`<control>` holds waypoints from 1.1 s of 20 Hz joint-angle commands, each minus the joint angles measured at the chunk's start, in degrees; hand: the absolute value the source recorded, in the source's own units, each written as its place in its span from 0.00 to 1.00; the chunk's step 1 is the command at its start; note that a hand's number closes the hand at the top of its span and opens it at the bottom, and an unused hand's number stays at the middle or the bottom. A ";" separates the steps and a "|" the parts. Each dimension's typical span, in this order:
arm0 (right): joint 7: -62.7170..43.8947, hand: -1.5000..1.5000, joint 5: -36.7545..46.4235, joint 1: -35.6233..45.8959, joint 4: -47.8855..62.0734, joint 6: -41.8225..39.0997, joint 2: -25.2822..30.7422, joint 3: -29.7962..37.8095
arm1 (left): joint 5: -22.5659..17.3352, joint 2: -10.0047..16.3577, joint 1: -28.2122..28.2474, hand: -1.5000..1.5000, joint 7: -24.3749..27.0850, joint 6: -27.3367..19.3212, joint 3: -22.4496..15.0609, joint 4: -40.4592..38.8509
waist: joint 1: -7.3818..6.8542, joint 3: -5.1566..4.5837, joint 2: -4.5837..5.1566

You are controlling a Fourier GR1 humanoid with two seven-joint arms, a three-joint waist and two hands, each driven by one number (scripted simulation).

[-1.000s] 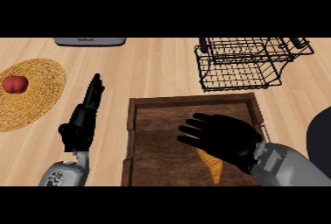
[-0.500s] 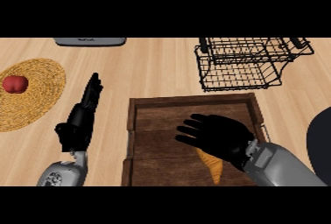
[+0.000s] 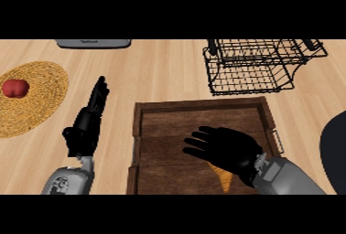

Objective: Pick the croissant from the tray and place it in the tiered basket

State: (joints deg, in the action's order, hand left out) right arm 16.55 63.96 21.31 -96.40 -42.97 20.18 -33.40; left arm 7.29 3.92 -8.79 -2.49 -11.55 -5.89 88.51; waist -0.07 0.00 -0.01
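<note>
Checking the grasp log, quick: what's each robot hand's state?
Left robot hand: open, holding nothing.
Right robot hand: open above the croissant, holding nothing.

Flat grey rectangular device (image 3: 93, 43) at the table's (image 3: 162, 73) far edge: a short line of dark lettering, too small to read.
Other readable text: none.

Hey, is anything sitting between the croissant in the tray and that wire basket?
Nothing visible. The croissant lies at the near end of the tray, mostly under the right hand. Bare counter separates the tray from the tiered basket; only the tray's far wall would need clearing.
</note>
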 commanded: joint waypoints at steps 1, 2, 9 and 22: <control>2.67 1.00 2.08 -3.99 3.68 6.82 -1.06 0.00 | -0.71 0.26 0.25 0.50 -0.73 1.09 1.06 0.42 | -0.04 0.01 0.03; 4.97 1.00 1.73 -1.59 5.73 9.14 -1.02 1.49 | -1.19 1.37 2.89 0.50 -3.32 2.29 0.33 5.82 | -0.35 0.03 0.00; 9.44 1.00 9.00 -0.32 8.85 20.35 -2.62 -0.86 | 1.39 -2.11 -2.33 0.50 -0.84 -1.05 0.79 -1.95 | -0.02 0.01 0.06; -44.52 1.00 18.71 -3.09 9.42 7.99 -19.89 16.39 | 0.58 -1.01 0.82 0.50 -0.16 0.31 0.64 1.08 | 0.41 -0.06 -0.11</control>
State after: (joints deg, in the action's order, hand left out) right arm -14.31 80.13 17.98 -88.64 -35.16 4.51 -20.49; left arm 8.17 3.36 -7.80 -2.86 -11.52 -4.89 89.45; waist 1.08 -0.69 -1.10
